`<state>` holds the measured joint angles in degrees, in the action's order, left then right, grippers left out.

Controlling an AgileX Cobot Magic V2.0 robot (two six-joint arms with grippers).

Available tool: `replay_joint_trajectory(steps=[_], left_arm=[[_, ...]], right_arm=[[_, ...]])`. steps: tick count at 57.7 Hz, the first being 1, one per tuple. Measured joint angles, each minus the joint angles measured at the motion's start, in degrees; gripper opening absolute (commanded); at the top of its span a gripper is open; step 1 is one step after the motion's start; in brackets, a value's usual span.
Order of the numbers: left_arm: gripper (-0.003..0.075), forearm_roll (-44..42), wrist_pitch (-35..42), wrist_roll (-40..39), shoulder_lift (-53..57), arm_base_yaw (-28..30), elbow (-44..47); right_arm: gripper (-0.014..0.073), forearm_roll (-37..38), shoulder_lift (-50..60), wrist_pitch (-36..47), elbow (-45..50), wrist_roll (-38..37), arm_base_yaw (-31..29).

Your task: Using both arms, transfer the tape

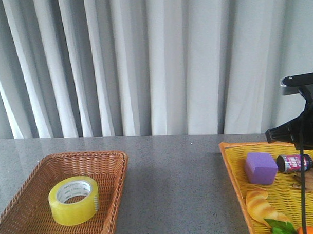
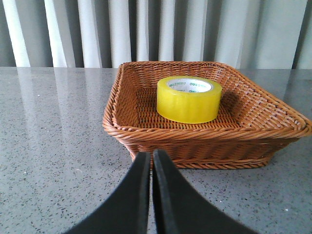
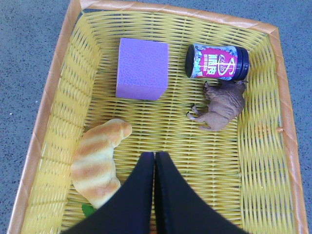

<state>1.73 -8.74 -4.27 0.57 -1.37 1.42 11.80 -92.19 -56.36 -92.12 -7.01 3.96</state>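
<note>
The yellow tape (image 1: 74, 200) lies flat inside the brown wicker basket (image 1: 26, 214) at the front left; the left wrist view shows the tape (image 2: 189, 99) in that basket (image 2: 195, 139). My left gripper (image 2: 151, 155) is shut and empty, hovering over the grey table short of the basket's near rim. My right gripper (image 3: 154, 156) is shut and empty above the yellow basket (image 3: 48, 97). Only part of the right arm (image 1: 301, 127) shows in the front view, at the right edge.
The yellow basket (image 1: 230, 160) at the right holds a purple cube (image 3: 142, 68), a bread toy (image 3: 100, 161), a dark can (image 3: 217, 62) and a brown animal figure (image 3: 222, 105). A grey curtain hangs behind the table.
</note>
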Motion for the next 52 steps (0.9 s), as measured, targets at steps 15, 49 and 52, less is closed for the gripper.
replay_joint_trajectory(steps=[15, 49, 52], left_arm=[[-0.0006, 0.00, 0.00, 0.00, 0.00, 0.00, 0.00], [-0.0006, -0.01, -0.01, 0.00, 0.00, 0.00, 0.00], [-0.0006, -0.01, -0.01, 0.00, 0.00, 0.00, 0.00]], right_arm=[[-0.0008, 0.00, 0.00, 0.00, 0.00, 0.00, 0.00], [-0.0008, -11.19, 12.80, 7.36, 14.45, 0.00, -0.01], [-0.0008, -12.77, 16.59, 10.17, 20.23, 0.00, -0.01]])
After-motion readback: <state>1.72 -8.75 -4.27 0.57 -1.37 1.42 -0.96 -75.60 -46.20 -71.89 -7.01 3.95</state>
